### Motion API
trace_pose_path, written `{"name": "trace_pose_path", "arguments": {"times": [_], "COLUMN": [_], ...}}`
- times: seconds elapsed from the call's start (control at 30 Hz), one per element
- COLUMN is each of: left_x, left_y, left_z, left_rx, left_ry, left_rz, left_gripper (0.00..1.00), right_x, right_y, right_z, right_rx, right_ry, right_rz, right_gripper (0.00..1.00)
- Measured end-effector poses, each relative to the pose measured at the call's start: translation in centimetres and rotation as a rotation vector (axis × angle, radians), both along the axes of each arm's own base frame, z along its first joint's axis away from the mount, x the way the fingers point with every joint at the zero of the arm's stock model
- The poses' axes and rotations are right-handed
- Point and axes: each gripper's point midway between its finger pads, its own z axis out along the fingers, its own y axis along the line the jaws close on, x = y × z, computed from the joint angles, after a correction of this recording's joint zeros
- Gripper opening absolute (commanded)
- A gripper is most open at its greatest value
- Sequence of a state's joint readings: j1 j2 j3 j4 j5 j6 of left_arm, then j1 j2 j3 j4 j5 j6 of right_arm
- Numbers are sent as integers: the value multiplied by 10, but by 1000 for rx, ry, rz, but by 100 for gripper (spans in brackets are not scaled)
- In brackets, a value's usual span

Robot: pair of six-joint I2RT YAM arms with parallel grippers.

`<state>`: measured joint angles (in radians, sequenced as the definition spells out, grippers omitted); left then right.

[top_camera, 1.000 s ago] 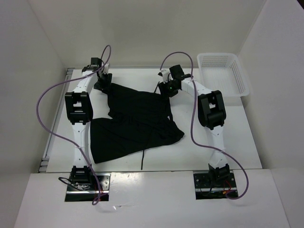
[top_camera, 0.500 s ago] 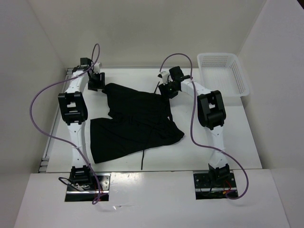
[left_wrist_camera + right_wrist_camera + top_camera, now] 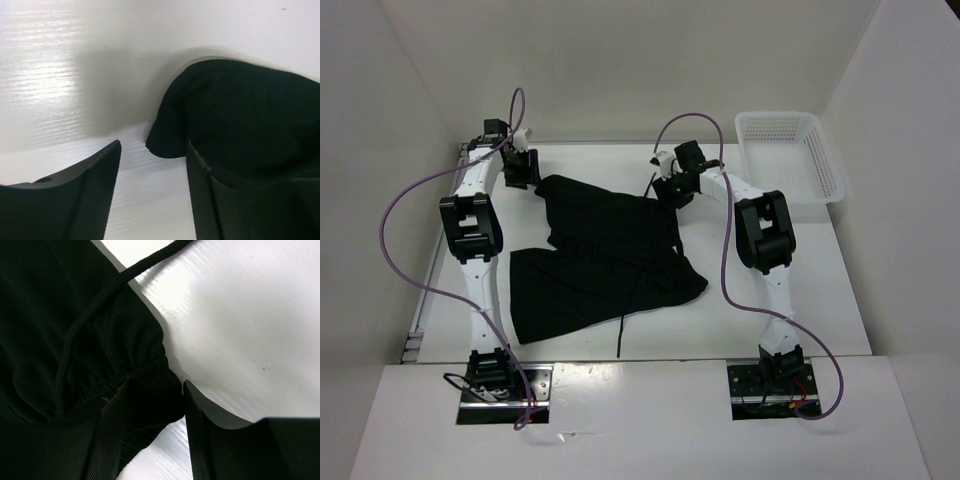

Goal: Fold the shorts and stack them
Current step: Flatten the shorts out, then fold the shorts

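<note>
While the shorts (image 3: 610,250) lie spread flat across the middle of the white worktop (image 3: 790,280), both arms reach to the garment's top edge in the overhead view. The left gripper (image 3: 520,170) sits at the upper left corner of the fabric with its jaws parted. In the left wrist view, bare worktop shows between them and the rounded black corner lies just ahead, against the right-hand finger (image 3: 225,200), not pinched. The right gripper (image 3: 670,192) is at the upper right corner, its jaws set around the gathered waistband. The cloth fills the gap between both fingers (image 3: 107,440), but I cannot tell whether it is clamped. A drawstring (image 3: 100,300) runs over the fabric there. A white mesh basket (image 3: 790,150) stands at the upper right.
</note>
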<state>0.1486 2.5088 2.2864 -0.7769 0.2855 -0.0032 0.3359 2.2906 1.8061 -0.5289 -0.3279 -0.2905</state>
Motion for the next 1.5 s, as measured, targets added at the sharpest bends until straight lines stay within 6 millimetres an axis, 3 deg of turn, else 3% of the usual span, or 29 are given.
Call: {"name": "trace_pose_path", "arguments": {"times": [0.1, 0.23, 0.47, 0.53, 0.7, 0.8, 0.93, 1.03, 1.17, 1.3, 1.4, 1.5], "left_x": [1, -3, -3, -2, 5, 17, 44, 44, 14, -46, -111, -178], "left_y": [-5, -15, -32, -32, -19, -7, 10, 9, -6, -21, -21, -26], "left_z": [0, -12, -17, -17, -8, 15, 76, 120, 169, 192, 183, 155], "left_rx": [-11, -13, 3, 11, 68, 122, 200, 239, 285, 318, 358, 389], "left_ry": [-2, 28, 37, 36, 18, -36, -192, -261, -268, -211, -116, 2], "left_rz": [-11, -26, -50, -49, -19, 13, 70, 92, 92, 70, 63, 27], "left_gripper": [56, 39, 1, 0, 0, 0, 0, 0, 0, 0, 0, 0], "right_x": [-1, -3, -4, -3, 3, 11, 23, 25, 18, -21, -58, -91], "right_y": [3, 7, 9, 8, -2, -16, -43, -55, -62, -70, -75, -72], "right_z": [0, 0, 1, 1, 6, 14, 38, 70, 121, 157, 160, 145], "right_rx": [-3, -5, -6, -12, -63, -110, -173, -183, -175, -174, -188, -190], "right_ry": [-4, -5, -6, -10, -41, -77, -152, -217, -322, -386, -392, -360], "right_rz": [10, 22, 26, 19, -27, -67, -117, -135, -128, -74, -24, 41], "right_gripper": [50, 45, 13, 0, 0, 0, 0, 0, 0, 0, 0, 0]}}
